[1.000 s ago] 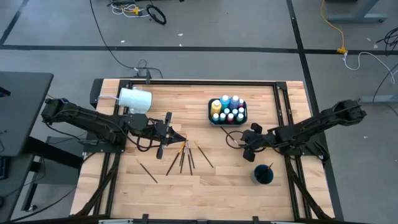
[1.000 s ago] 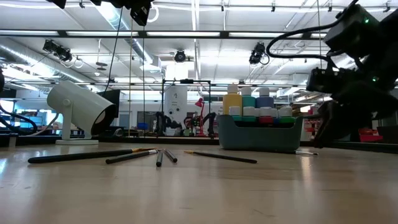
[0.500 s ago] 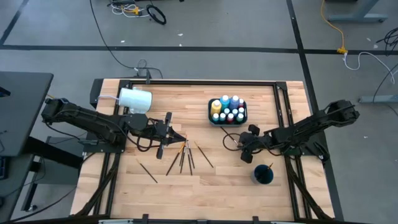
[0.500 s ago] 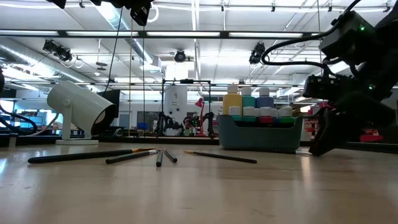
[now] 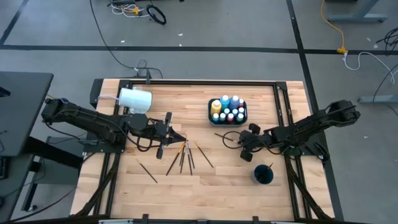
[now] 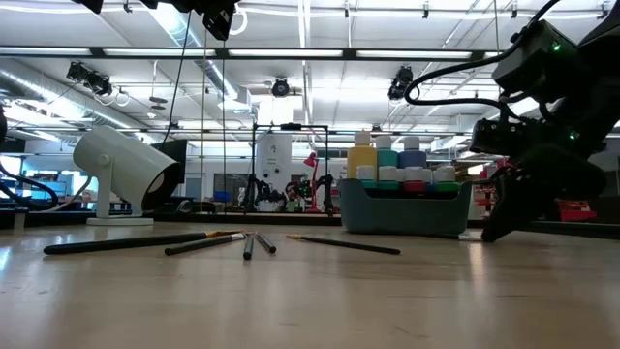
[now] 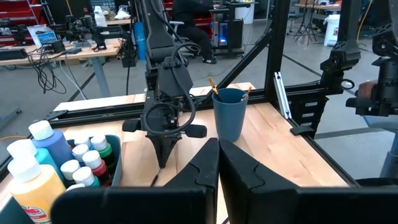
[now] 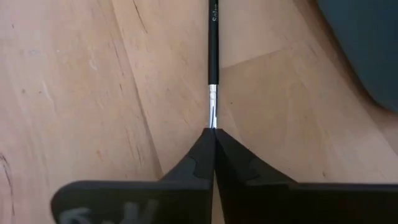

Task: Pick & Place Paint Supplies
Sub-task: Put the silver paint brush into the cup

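Thin dark-handled brush point(image 8: 213, 56) lying flat on the desk point(image 5: 186, 186) just in front of the bottle caddy point(image 5: 227, 111), right of centre, its long axis running straight out from the right gripper point(image 8: 213, 132), whose fingertips are pinched together on the brush's metal ferrule end. The handle extends away from the claw toward the desk's middle (any lift must therefore carry the length ahead of the fingers), with the blue cup point(image 5: 263, 175) near the desk's right front edge. The left gripper point(image 7: 218, 144), fingers closed and empty, waits over the loose brushes point(image 5: 183, 155) left of centre, farther from this brush.
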{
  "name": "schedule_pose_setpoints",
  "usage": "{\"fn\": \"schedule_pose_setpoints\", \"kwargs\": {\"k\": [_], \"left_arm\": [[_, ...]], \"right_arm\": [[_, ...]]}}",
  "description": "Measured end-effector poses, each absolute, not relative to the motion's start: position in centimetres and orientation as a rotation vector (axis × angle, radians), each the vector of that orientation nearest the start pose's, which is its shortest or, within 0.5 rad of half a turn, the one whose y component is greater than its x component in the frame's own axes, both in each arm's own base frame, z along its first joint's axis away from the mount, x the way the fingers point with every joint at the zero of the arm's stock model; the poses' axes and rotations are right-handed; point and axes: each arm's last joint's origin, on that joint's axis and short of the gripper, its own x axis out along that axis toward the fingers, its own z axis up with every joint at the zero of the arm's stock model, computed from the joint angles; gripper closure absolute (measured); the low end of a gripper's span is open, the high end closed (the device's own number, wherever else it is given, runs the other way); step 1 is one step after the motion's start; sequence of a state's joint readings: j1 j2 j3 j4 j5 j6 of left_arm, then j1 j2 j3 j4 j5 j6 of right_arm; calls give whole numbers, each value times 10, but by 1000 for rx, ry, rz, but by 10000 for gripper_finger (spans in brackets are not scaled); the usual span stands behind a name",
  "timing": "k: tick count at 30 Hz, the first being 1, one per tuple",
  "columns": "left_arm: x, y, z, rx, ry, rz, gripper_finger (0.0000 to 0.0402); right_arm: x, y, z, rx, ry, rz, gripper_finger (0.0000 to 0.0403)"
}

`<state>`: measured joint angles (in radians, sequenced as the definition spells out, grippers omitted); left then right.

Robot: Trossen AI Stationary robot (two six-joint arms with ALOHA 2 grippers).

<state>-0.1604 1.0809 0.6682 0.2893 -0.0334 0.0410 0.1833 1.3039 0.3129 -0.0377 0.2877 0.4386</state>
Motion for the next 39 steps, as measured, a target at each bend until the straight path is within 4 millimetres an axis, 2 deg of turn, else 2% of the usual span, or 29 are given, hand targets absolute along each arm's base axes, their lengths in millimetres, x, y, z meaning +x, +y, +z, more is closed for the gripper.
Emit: {"fn": "schedule_pose_setpoints", "kwargs": {"k": [4, 7, 9, 12, 15, 20, 25, 30, 34, 39], "left_arm": [[237, -37, 281, 53, 120, -129, 386], [237, -37, 281, 53, 120, -129, 386], [237, -37, 281, 53, 120, -129, 386], [237, -37, 281, 53, 120, -129, 386], [237, -37, 281, 53, 120, -129, 386], [237, -37, 281, 53, 120, -129, 386], [237, -37, 281, 53, 120, -129, 386], [237, -37, 281, 53, 120, -129, 386], [237, -37, 281, 53, 120, -129, 386], [237, -37, 281, 53, 120, -129, 386]], "right_arm": [[182, 25, 110, 91, 939, -282, 400], [189, 26, 122, 22, 907, -265, 400], [199, 27, 137, -12, 862, -244, 401], [210, 29, 157, -68, 893, -227, 401], [221, 31, 187, -116, 935, -216, 402], [227, 37, 238, -140, 1021, -177, 402], [225, 53, 280, -148, 1024, -75, 402], [219, 73, 307, -162, 1006, 36, 403], [207, 88, 327, -189, 1024, 116, 403], [189, 97, 359, -136, 1063, 163, 403]]}}
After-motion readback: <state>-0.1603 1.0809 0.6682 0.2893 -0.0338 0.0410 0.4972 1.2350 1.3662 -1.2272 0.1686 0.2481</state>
